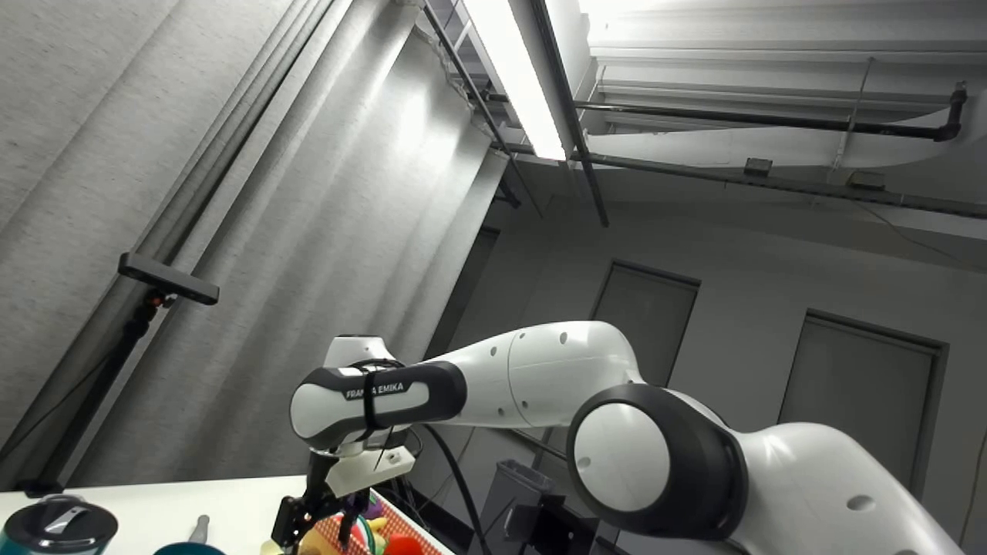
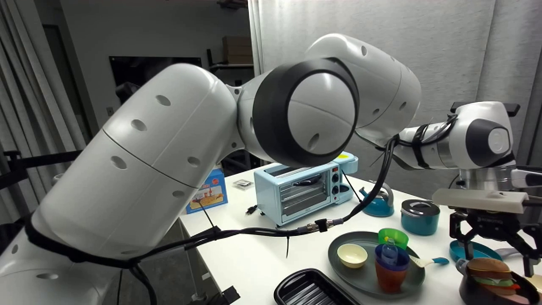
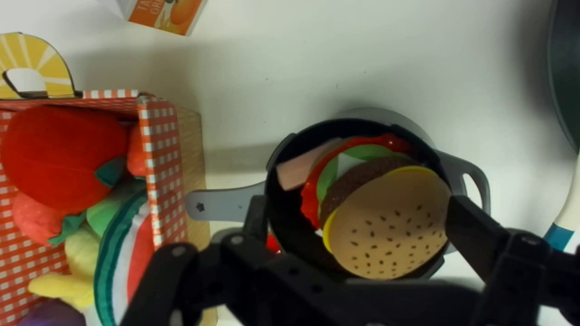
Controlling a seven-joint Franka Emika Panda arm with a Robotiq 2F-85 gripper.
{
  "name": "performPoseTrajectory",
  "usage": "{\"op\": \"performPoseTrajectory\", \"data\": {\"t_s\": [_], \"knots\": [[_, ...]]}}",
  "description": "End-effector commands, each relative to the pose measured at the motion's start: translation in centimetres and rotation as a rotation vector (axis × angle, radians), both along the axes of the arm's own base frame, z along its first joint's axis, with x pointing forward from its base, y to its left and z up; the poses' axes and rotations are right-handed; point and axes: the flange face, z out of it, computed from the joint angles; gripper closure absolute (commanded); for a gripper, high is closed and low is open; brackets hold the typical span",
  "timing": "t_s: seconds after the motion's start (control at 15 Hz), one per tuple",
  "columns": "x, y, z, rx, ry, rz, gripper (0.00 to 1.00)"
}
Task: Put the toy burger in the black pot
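Observation:
The toy burger [image 3: 389, 222] lies tilted inside the black pot [image 3: 290, 217], its seeded bun up and its layers fanned toward the back left of the wrist view. In an exterior view the burger [image 2: 490, 275] stands above the rim of the pot [image 2: 470, 290]. My gripper [image 3: 364, 219] is open wide above the pot, with one finger on each side. The right finger overlaps the bun's edge in the wrist view; whether it touches is unclear. In both exterior views the gripper [image 1: 318, 532] [image 2: 499, 262] points down. The pot shows in an exterior view.
A checkered box of toy food [image 3: 163, 167] stands left of the pot; it also shows in an exterior view [image 1: 416, 532]. A grey plate [image 2: 343, 273] with bowls and cups, a black tray [image 2: 311, 292], a teal pan [image 2: 478, 250] and a lidded teal pot [image 2: 420, 220] are nearby.

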Motion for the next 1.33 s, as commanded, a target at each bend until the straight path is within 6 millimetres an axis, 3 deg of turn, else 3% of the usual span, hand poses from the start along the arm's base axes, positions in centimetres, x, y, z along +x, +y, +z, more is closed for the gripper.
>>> {"op": "performPoseTrajectory", "data": {"t_s": [0.0,0.33,0.67,0.73,0.93,1.27], "knots": [[-0.5,1.7,0.7,-0.045,-0.011,0.057,0.0],[-0.8,3.5,0.6,-0.053,-0.033,0.097,0.0],[-0.6,3.9,0.6,-0.073,-0.116,0.125,0.0],[-2.8,4.9,1.4,-0.074,-0.133,0.125,0.0],[-4.5,6.1,1.9,-0.085,-0.181,0.14,0.0],[-9.3,8.6,3.1,-0.093,-0.234,0.153,0.0]]}}
